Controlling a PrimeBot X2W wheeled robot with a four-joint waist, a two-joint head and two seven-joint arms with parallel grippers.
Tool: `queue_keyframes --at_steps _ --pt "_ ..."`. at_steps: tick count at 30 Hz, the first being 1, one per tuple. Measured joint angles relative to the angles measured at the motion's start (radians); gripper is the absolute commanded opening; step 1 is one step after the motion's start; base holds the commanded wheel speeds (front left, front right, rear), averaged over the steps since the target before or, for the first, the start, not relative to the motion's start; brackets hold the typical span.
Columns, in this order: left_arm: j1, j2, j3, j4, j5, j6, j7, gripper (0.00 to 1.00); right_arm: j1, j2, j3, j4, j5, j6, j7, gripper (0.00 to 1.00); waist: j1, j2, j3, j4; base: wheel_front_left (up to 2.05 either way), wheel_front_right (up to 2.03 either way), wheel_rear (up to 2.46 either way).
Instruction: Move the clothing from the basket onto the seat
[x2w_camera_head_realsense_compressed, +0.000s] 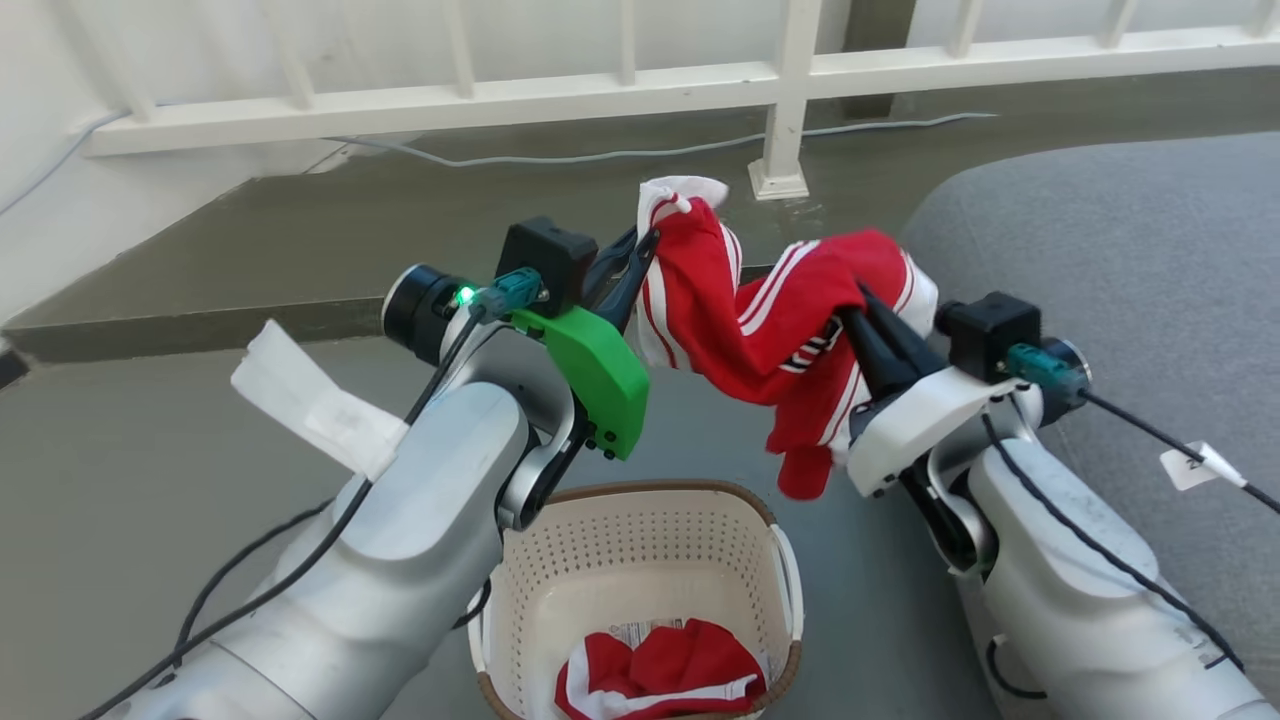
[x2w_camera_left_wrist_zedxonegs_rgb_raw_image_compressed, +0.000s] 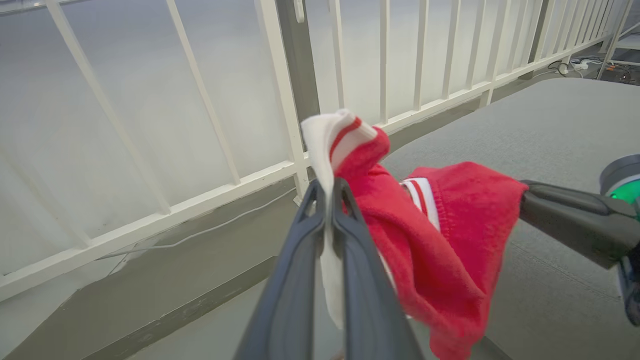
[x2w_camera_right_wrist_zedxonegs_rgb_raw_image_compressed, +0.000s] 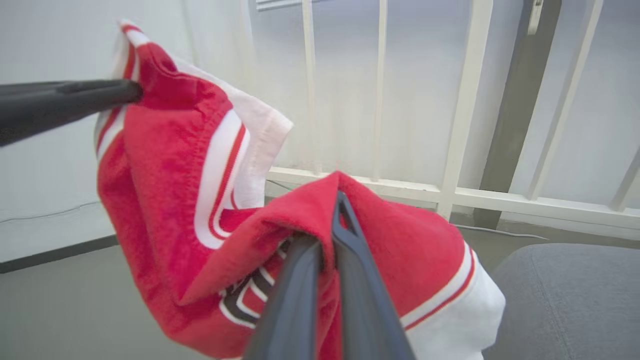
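Note:
A red garment (x2w_camera_head_realsense_compressed: 760, 320) with white stripes and black-and-white lettering hangs stretched between both grippers, above the floor and left of the seat (x2w_camera_head_realsense_compressed: 1130, 260). My left gripper (x2w_camera_head_realsense_compressed: 645, 245) is shut on its white trim (x2w_camera_left_wrist_zedxonegs_rgb_raw_image_compressed: 327, 150). My right gripper (x2w_camera_head_realsense_compressed: 860, 300) is shut on a red fold (x2w_camera_right_wrist_zedxonegs_rgb_raw_image_compressed: 340, 215) near the lettering. The other gripper's finger (x2w_camera_right_wrist_zedxonegs_rgb_raw_image_compressed: 65, 102) crosses the right wrist view. Below, the cream perforated basket (x2w_camera_head_realsense_compressed: 770, 530) stands on the floor, and a second red garment (x2w_camera_head_realsense_compressed: 665, 670) lies inside it over a label.
A white railing (x2w_camera_head_realsense_compressed: 790, 90) with a post runs along the back, with a cable on the grey floor (x2w_camera_head_realsense_compressed: 150, 480) beneath it. The wide grey seat cushion (x2w_camera_left_wrist_zedxonegs_rgb_raw_image_compressed: 550, 125) lies to the right. A white paper tag (x2w_camera_head_realsense_compressed: 310, 400) sticks to my left forearm.

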Motion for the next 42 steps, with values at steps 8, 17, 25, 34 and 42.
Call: queue_keyframes --at_steps 8,17,25,34,42 --pt "0.040 -0.002 0.021 0.017 -0.024 -0.010 -0.032 1.00 0.000 -0.049 -0.064 -0.066 0.000 -0.005 0.000 0.00 0.0000 0.0000 -0.005 -0.037 0.00 0.00 0.00" --pt "0.071 0.013 0.030 0.025 -0.048 -0.031 -0.081 1.00 0.007 -0.091 -0.134 -0.123 0.000 -0.024 0.000 0.00 0.0000 0.0000 -0.011 -0.072 0.00 0.00 0.00" --pt "0.134 0.023 0.023 0.016 -0.058 -0.054 -0.104 1.00 0.048 -0.150 -0.197 -0.166 -0.001 -0.041 0.000 0.00 0.0000 0.0000 -0.011 -0.113 0.00 0.00 0.00" --pt "0.164 0.018 -0.017 -0.036 -0.057 -0.083 -0.120 1.00 0.090 -0.201 -0.258 -0.215 -0.002 -0.067 0.000 0.00 0.0001 0.0000 -0.005 -0.176 0.00 0.00 0.00" --pt "0.190 0.012 -0.053 -0.071 -0.053 -0.088 -0.124 1.00 0.110 -0.235 -0.280 -0.249 -0.002 -0.073 0.000 0.00 0.0001 0.0000 0.006 -0.259 0.00 0.00 0.00"
